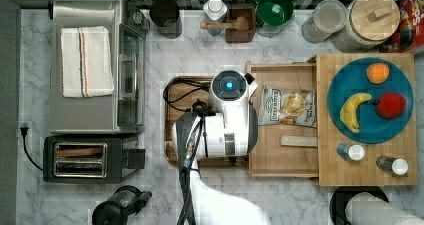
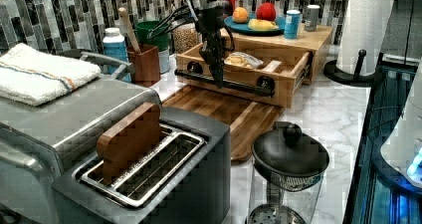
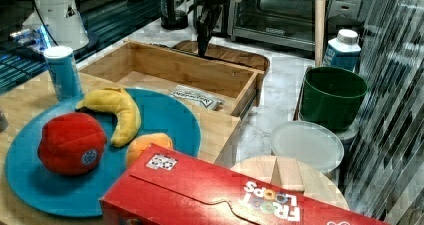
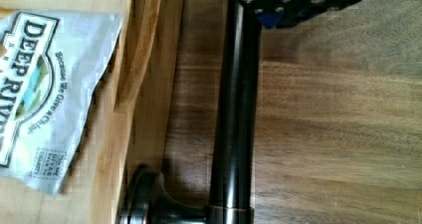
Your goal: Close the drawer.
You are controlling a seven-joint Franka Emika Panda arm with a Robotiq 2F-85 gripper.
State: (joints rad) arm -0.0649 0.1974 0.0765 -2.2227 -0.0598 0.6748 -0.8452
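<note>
Gripper [image 2: 217, 77]: we place it at the dark bar handle [image 2: 225, 83] on the drawer's front, near the bar's middle in the left view. Its fingers are closed, most likely on the bar. The wrist view shows the bar [image 4: 234, 114] running close under the gripper body, with one round mount at its end.

Drawer [image 1: 282, 127]: light wood, pulled well out of the wooden box [image 1: 367, 165], its front panel hanging over the darker tray [image 2: 234, 115] on the marble counter [image 1: 200, 50]. We judge the gripper stands at the handle because that is the face to push back toward the box.

Drawer contents: one chip bag [image 1: 287, 106] lying flat, and a thin wooden strip [image 1: 298, 141] beside it. Both sit below the rim, so we expect neither to catch on closing.

Box top: blue plate [image 1: 367, 122] with a banana [image 1: 351, 111], a red fruit [image 1: 391, 105] and an orange one [image 1: 377, 73]; two small cans [image 1: 350, 151] stand near the edge. We judge a hard push could jolt these.

Status: the drawer is open; closing not yet done.
</note>
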